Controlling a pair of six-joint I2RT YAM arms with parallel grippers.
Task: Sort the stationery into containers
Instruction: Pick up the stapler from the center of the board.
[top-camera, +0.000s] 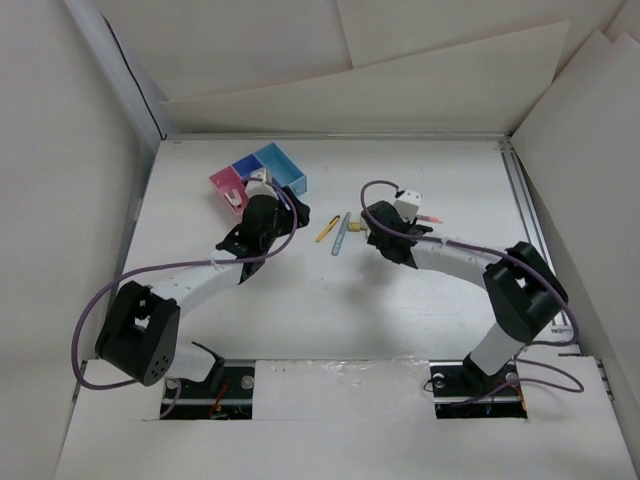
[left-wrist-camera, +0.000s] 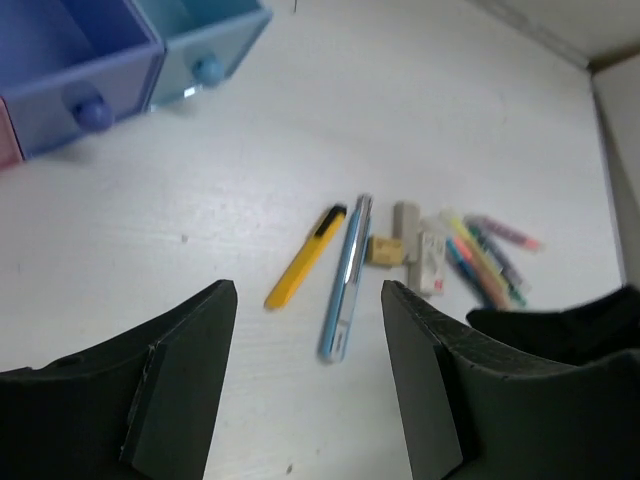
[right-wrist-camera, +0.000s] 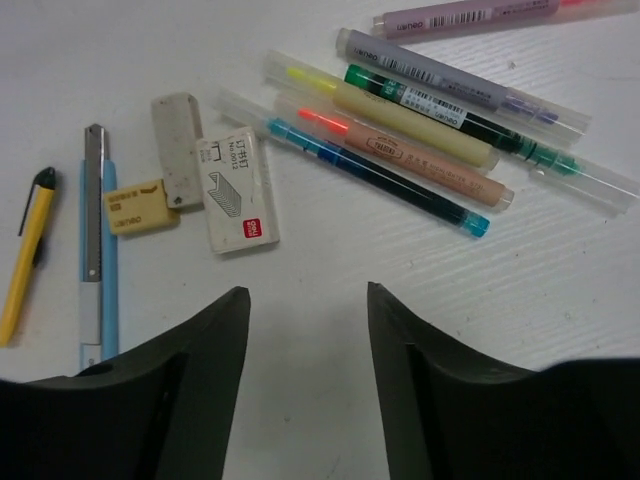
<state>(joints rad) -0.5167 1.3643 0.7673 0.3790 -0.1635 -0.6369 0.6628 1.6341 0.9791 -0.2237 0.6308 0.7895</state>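
Note:
The stationery lies mid-table: a yellow pen (top-camera: 327, 229), a pale blue utility knife, and a pink-red pen (top-camera: 432, 217) partly hidden by the right arm. The right wrist view shows the yellow pen (right-wrist-camera: 28, 255), the blue utility knife, a beige eraser (right-wrist-camera: 140, 207), a grey eraser (right-wrist-camera: 178, 148), a staple box (right-wrist-camera: 236, 190) and several markers (right-wrist-camera: 420, 120). The pink (top-camera: 226, 183), dark blue (top-camera: 248, 168) and light blue (top-camera: 282, 168) bins stand at the back left. My left gripper (left-wrist-camera: 308, 290) is open and empty, just short of the yellow pen and the knife. My right gripper (right-wrist-camera: 307, 292) is open and empty, near the staple box.
White walls enclose the table on the left, back and right. In the left wrist view the dark blue bin (left-wrist-camera: 70, 70) and light blue bin (left-wrist-camera: 205, 30) show knobbed fronts. The right arm's black finger (left-wrist-camera: 560, 330) reaches in beside the markers (left-wrist-camera: 485, 255).

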